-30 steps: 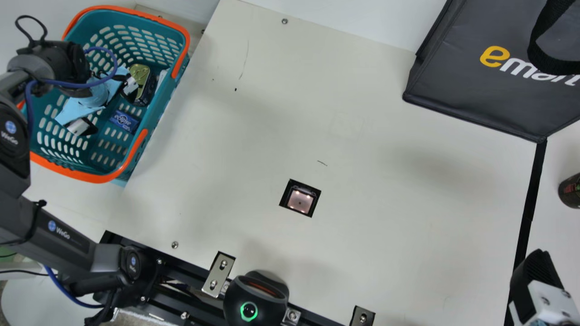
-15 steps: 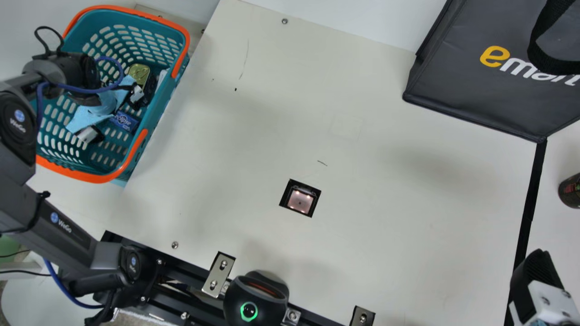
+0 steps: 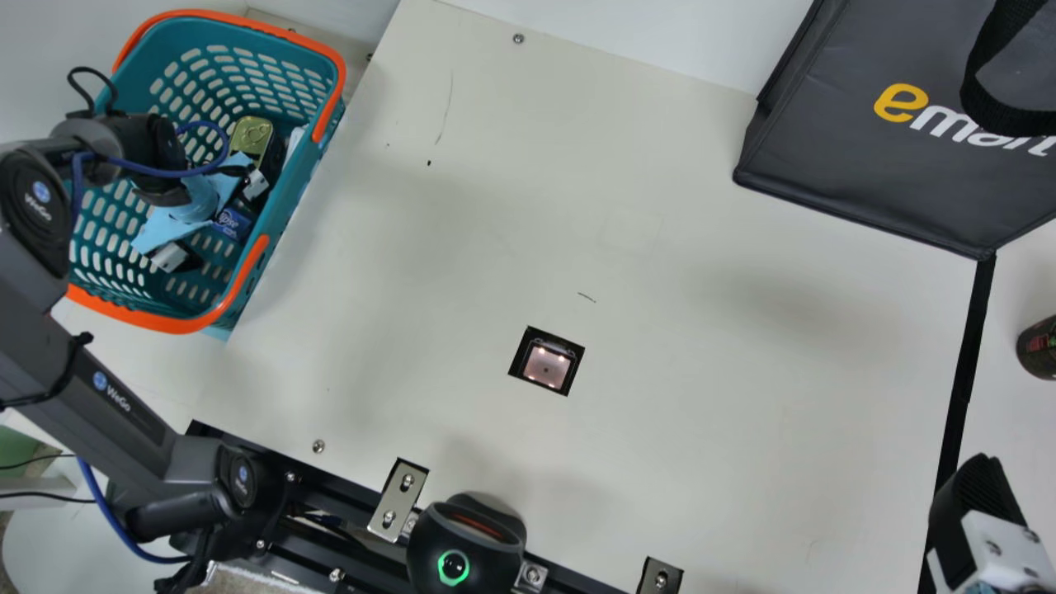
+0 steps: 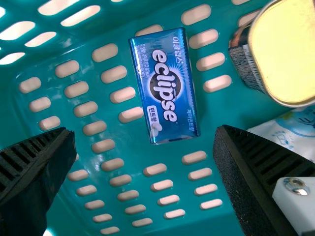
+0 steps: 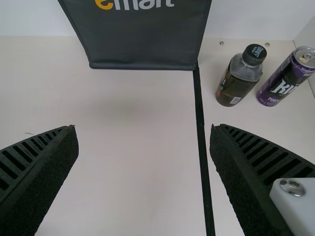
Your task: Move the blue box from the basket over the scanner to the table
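In the main view my left gripper [image 3: 216,221] is inside the teal basket [image 3: 287,210], over the blue box [image 3: 232,223], which it partly covers. The left wrist view has the blue box [image 4: 165,86] lying flat on the basket's floor, untouched, and my left gripper [image 4: 144,142] open with nothing between its fingers. The scanner [image 3: 546,366] is set into the middle of the table. My right gripper [image 3: 978,511] is at the main view's lower right corner; in the right wrist view, this right gripper [image 5: 143,147] stands open and empty above the table.
A yellow-lidded can [image 4: 285,49] and a white packet [image 4: 290,130] lie beside the box in the basket. A dark bag [image 3: 891,157] stands at the far right. Near it are a bottle [image 5: 240,76] and a purple can [image 5: 287,77]. A black round device [image 3: 466,544] sits at the near edge.
Within the basket, my left gripper has shifted toward the main view's right and slightly toward its bottom, and now covers more of the blue box. The right arm has kept still.
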